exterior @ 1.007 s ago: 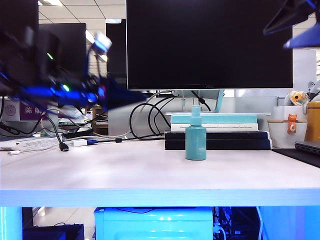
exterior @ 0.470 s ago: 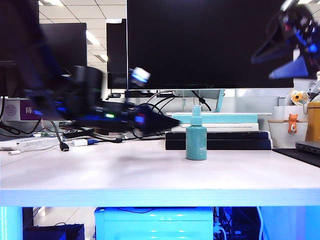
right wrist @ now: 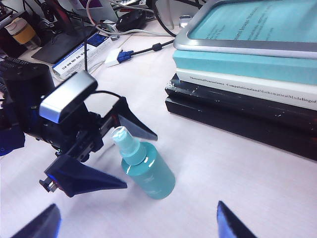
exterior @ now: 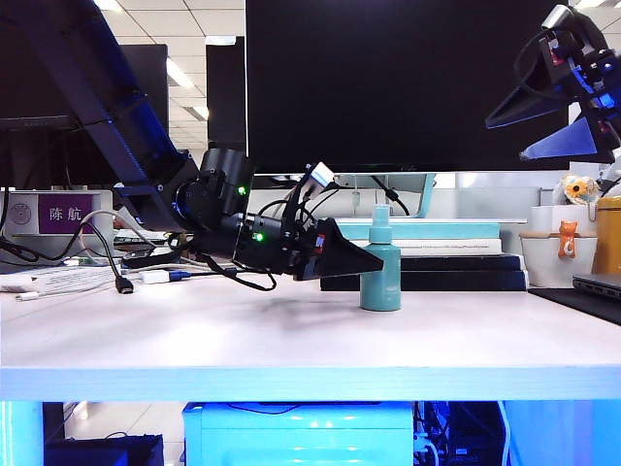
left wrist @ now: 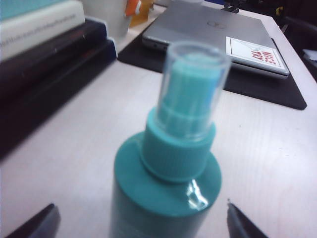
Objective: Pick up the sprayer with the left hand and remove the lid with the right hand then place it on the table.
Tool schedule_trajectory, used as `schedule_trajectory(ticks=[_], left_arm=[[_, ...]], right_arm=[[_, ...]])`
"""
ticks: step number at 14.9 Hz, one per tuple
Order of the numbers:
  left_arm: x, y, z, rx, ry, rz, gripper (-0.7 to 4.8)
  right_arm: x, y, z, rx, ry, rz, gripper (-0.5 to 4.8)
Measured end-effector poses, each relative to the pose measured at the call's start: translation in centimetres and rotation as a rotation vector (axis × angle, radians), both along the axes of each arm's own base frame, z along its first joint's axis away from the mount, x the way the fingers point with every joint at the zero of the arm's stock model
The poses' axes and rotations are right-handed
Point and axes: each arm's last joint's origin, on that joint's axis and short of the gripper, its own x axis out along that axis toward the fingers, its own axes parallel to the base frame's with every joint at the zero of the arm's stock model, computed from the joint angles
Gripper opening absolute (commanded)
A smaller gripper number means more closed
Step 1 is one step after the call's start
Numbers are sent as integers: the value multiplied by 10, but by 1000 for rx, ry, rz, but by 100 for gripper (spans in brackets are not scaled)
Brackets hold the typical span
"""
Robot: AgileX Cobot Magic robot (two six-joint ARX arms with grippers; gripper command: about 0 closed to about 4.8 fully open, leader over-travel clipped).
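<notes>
The teal-blue sprayer (exterior: 380,277) stands upright on the white table (exterior: 291,340), just in front of the books. Its clear lid (exterior: 380,216) sits on the spray head. My left gripper (exterior: 367,262) reaches in low from the left and is open. Its two fingers flank the sprayer (left wrist: 166,198) body with a gap on each side, below the lid (left wrist: 195,84). My right gripper (exterior: 506,141) hangs open high at the upper right, well above and apart from the bottle. The right wrist view looks down on the sprayer (right wrist: 148,171), the lid (right wrist: 124,139) and the left gripper (right wrist: 141,161) around them.
A stack of books (exterior: 417,257) lies right behind the bottle under a large dark monitor (exterior: 408,87). A silver laptop (left wrist: 213,29) on a black mat sits to the right. Cables (exterior: 116,277) and clutter fill the back left; a white cup (exterior: 563,254) stands at the back right.
My left arm swung in from the left and dropped low, bringing its open fingers around the sprayer. My right gripper came down and leftward from the top corner.
</notes>
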Motion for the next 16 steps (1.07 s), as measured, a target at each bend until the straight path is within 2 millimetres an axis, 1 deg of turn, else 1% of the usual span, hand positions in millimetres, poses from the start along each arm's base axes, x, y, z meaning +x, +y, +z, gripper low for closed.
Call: schedule_trajectory(ticks=[2, 3, 4, 5, 6, 7, 8, 9, 10, 13, 14, 15, 16], left_arm=[[-7, -12, -1, 4, 27, -22, 479], [-12, -23, -1, 6, 12, -42, 479], [-16, -32, 0, 21, -12, -12, 479], [-14, -29, -2, 35, -1, 16, 479], [-13, -26, -3, 41, 3, 29, 397], [-13, -27, -3, 45, 1, 35, 374], [-14, -27, -5, 55, 20, 34, 315], [-14, -28, -5, 56, 20, 32, 202], [-14, -27, -5, 55, 20, 31, 189], [-17, -28, -3, 25, 118, -22, 187], [-19, -28, 4, 30, 150, -26, 189], [-23, -27, 27, 13, 155, -67, 189], [-24, -27, 33, 8, 154, -79, 193]], right_arm=[[0, 0, 0, -8, -8, 2, 399], [0, 0, 0, -9, -9, 2, 399], [0, 0, 0, -10, -10, 3, 399], [0, 0, 0, -10, -9, 2, 399], [0, 0, 0, -10, -10, 3, 399], [0, 0, 0, -10, -10, 3, 385], [0, 0, 0, -10, -10, 3, 366], [0, 0, 0, -10, -9, 3, 359], [0, 0, 0, -10, -10, 3, 359], [0, 1, 0, -1, -4, 8, 360], [0, 1, 0, 14, 4, 17, 360], [0, 2, 2, 53, 8, 42, 360], [0, 2, 4, 69, 8, 49, 360]])
